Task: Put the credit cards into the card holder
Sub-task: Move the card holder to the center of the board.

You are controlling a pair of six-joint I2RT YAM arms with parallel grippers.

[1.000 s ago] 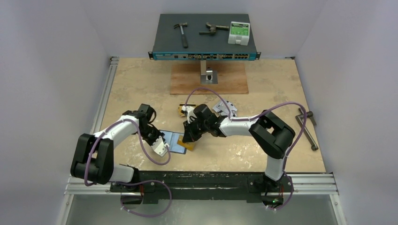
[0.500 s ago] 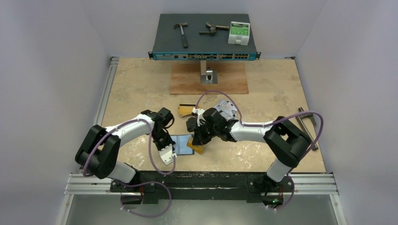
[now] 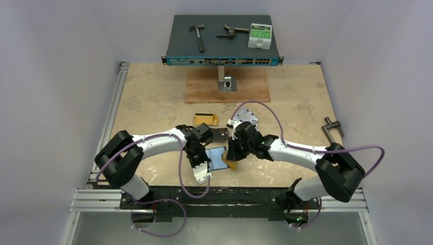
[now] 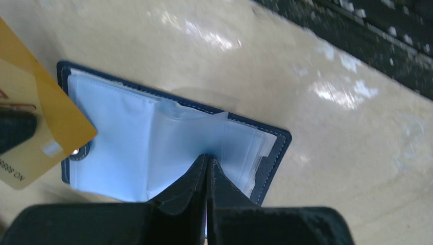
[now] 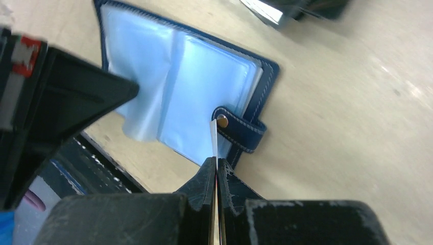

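Observation:
The card holder (image 4: 168, 138) lies open near the table's front edge, navy with clear blue sleeves and a snap tab (image 5: 240, 130). My left gripper (image 4: 207, 157) is shut with its tips pinching one sleeve near the spine. It shows in the top view as the left gripper (image 3: 208, 159) beside the card holder (image 3: 217, 157). My right gripper (image 5: 215, 159) is shut on a gold credit card (image 4: 41, 122), edge-on just over the snap tab. From above, the right gripper (image 3: 231, 156) is at the holder's right edge. Other credit cards lie behind: gold (image 3: 206, 119), black (image 3: 220, 133), silver (image 3: 246, 116).
A network switch (image 3: 223, 60) at the back carries a hammer (image 3: 196, 35), another tool and a white-green box (image 3: 260, 34). A wooden board (image 3: 245, 89) with a metal bracket (image 3: 225, 81) lies before it. A metal clamp (image 3: 332, 125) rests at the right. The black rail (image 3: 224, 196) borders the front.
Both arms have swung right along the front. The open card holder went with the left gripper, and the gold card stayed in the right gripper at the holder's edge.

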